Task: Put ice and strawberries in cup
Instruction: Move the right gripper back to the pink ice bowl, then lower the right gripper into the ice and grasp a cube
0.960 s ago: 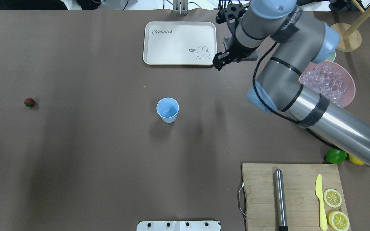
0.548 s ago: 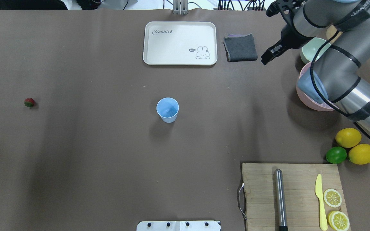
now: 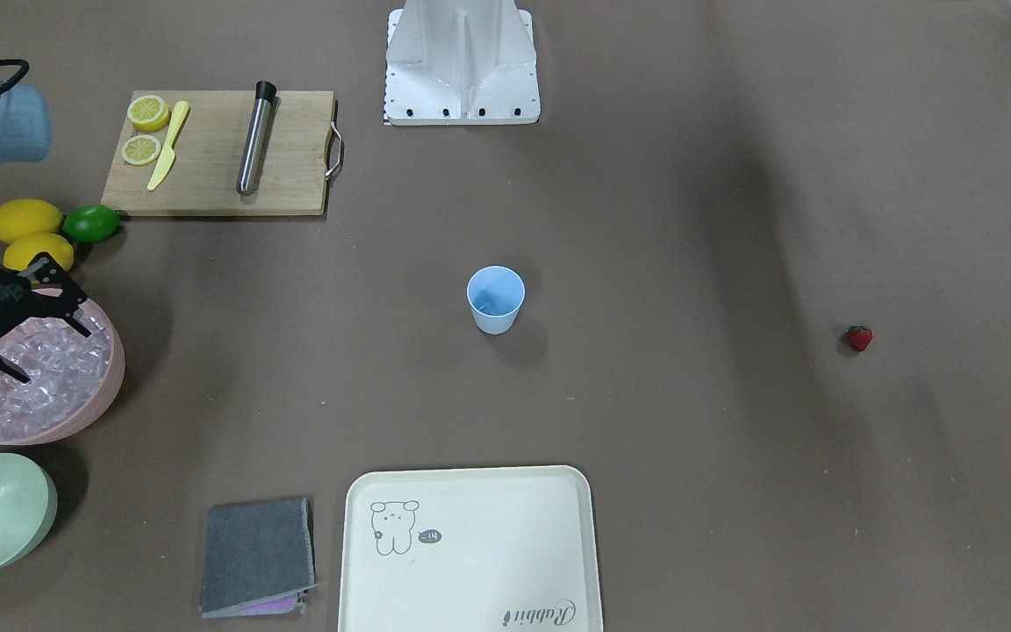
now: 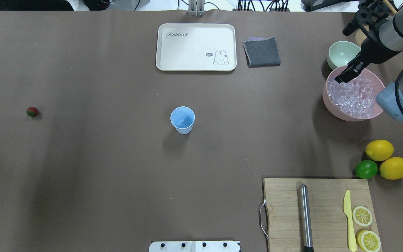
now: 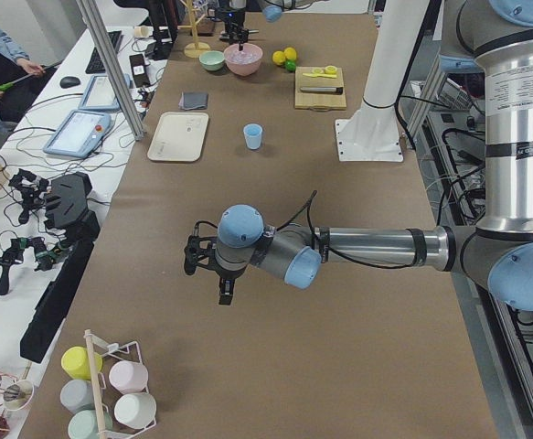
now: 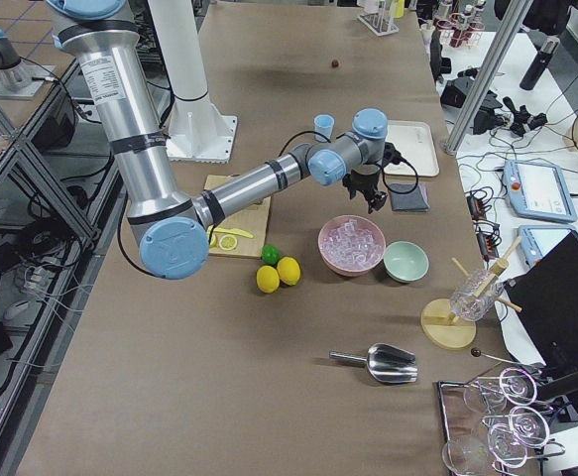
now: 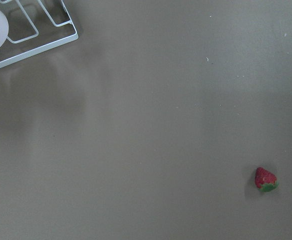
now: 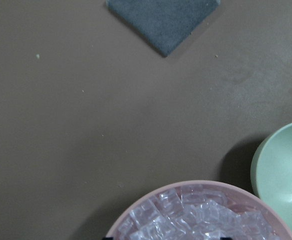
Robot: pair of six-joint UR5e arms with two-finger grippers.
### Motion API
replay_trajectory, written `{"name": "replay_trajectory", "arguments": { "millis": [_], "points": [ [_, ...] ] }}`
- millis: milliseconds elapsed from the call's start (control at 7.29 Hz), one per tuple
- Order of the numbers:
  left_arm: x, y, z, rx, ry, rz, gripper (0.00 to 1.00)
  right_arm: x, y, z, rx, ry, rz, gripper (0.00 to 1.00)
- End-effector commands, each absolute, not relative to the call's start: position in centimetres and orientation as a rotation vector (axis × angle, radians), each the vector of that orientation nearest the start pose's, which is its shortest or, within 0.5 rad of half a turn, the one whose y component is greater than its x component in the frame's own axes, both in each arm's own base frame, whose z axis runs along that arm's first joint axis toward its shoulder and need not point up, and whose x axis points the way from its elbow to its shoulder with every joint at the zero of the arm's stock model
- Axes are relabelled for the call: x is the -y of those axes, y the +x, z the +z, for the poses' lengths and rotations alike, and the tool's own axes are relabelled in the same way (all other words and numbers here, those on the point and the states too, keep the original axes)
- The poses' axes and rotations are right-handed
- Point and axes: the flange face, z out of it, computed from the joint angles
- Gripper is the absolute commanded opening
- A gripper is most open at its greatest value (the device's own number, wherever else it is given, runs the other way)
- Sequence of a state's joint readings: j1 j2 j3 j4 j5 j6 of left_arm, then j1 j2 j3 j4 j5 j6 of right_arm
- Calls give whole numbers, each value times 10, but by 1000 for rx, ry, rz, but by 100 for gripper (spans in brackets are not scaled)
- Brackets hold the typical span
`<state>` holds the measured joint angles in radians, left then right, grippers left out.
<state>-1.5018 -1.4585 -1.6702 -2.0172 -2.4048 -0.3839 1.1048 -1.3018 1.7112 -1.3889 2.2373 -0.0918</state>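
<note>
The light blue cup (image 4: 182, 119) stands upright mid-table, also in the front view (image 3: 496, 299). The ice (image 4: 353, 96) fills a pink bowl (image 4: 327, 99) at the far right, with several cubes in a heap (image 3: 40, 377). My right gripper (image 4: 341, 77) is open just above the ice at the bowl's far rim (image 3: 53, 355). The strawberry (image 4: 32, 112) lies alone at the far left and shows in the left wrist view (image 7: 265, 179). My left gripper (image 5: 209, 274) hovers over the table's left end. I cannot tell whether it is open or shut.
A pale green bowl (image 4: 341, 54) sits behind the pink bowl. A grey cloth (image 4: 261, 51) and a cream tray (image 4: 196, 47) lie at the back. Lemons and a lime (image 4: 380, 150) and a cutting board (image 4: 318, 213) with a knife and a metal rod lie at the front right.
My right arm has swung right, from beside the tray, past the cloth, to above the pink bowl of ice. The cup and the strawberry have not moved.
</note>
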Motion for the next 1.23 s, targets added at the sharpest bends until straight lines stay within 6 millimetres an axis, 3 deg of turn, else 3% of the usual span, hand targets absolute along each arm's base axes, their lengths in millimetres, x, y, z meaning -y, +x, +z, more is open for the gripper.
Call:
{"name": "replay_trajectory", "arguments": {
  "millis": [0, 274, 685, 823, 1097],
  "points": [
    [468, -27, 608, -890, 216, -111, 98, 557, -202, 460, 761, 482, -746, 78],
    [468, -27, 609, -889, 214, -111, 98, 556, -211, 472, 759, 455, -751, 78],
    [464, -28, 611, -890, 217, -110, 98, 547, -233, 469, 776, 443, -758, 78],
    [464, -28, 611, -890, 217, -110, 98, 546, -238, 475, 779, 462, -770, 78],
    [463, -28, 612, -890, 216, -111, 98, 554, -246, 512, 769, 486, -777, 78]
  ]
}}
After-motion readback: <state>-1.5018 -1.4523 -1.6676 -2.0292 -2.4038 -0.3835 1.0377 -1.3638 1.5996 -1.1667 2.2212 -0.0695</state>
